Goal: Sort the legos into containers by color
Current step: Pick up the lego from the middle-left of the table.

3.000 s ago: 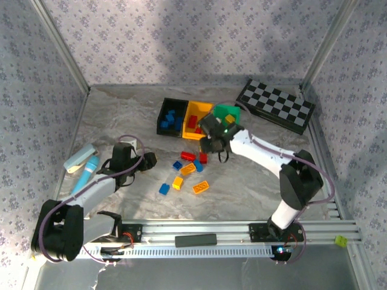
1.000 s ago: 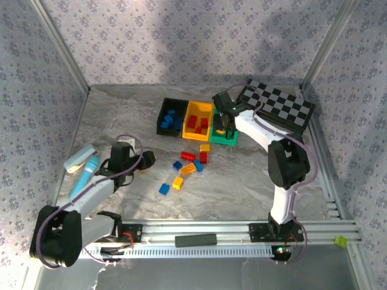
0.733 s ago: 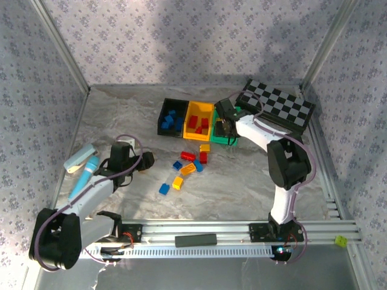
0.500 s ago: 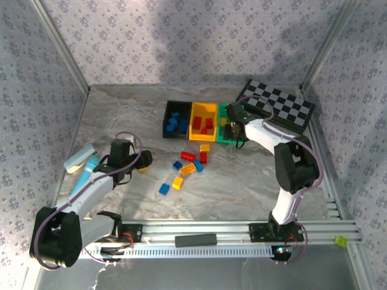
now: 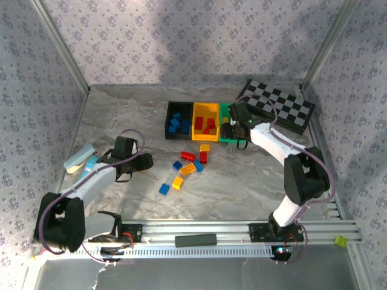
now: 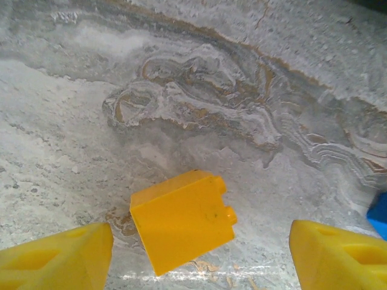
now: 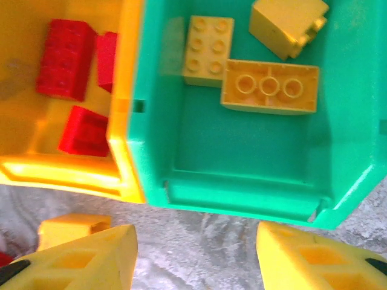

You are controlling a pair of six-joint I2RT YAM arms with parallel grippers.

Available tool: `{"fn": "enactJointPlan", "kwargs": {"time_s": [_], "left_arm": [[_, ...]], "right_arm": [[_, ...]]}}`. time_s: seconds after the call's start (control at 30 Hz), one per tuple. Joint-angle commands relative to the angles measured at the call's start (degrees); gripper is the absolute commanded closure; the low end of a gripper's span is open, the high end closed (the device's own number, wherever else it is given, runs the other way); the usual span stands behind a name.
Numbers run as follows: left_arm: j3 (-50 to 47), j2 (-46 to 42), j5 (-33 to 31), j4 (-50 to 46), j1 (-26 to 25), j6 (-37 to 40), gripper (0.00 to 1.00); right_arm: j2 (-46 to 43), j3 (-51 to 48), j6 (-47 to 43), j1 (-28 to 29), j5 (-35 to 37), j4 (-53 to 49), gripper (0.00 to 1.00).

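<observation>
Our right gripper (image 7: 196,254) hovers at the green bin (image 7: 242,151), spread and empty, while our left gripper (image 6: 198,258) gapes around a brick (image 6: 181,220), likely to pinch it.

Soft, even light from overhead across the grey marbled bench (image 5: 121,115), nothing harsh. Broad dim patches up on the floral-patterned back wall (image 5: 181,42); shadows faint and soft-edged. Down at the left wrist: crisp marble veining, yellow square plastic brick (image 6: 181,220) sharp and brightly lit, thin white glare streak by its near edge, blurred yellow fingertips (image 6: 54,260) of the left gripper (image 6: 196,254). Over at the right wrist: slightly smeared green plastic bin (image 7: 242,157), hot sheen on the near rim of the yellow-orange plastic bin (image 7: 60,169), right gripper (image 7: 196,248) out of focus.
</observation>
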Motion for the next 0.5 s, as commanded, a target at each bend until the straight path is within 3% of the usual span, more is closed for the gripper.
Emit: {"fn": "enactJointPlan", "kwargs": {"time_s": [0.0,0.13,0.27,0.37,0.47], "left_arm": [[3.00,3.84,-1.16,-3.44,-0.06,0.72,0.24],[3.89,7.33,-1.57,-3.06,-0.13,0.80,0.30],[4.68,9.35,-1.36,-3.06,-0.76,0.71,0.43],[5.83,9.94,-1.54,-3.79,-1.41,0.43,0.61],[7.43,9.59,-2.80,-5.09,-2.71,0.10,0.64]], "right_arm": [[-3.35,-2.60,-2.20,1.44,-0.35,0.08,0.44],[-7.00,-5.29,-3.60,2.81,-1.53,1.36,0.44],[-11.07,-10.04,-4.01,3.39,-1.55,4.96,0.44],[-13.48,-14.21,-4.17,3.44,-0.62,8.37,0.44],[-15.39,-18.05,-4.62,3.52,0.43,11.86,0.44]]}}
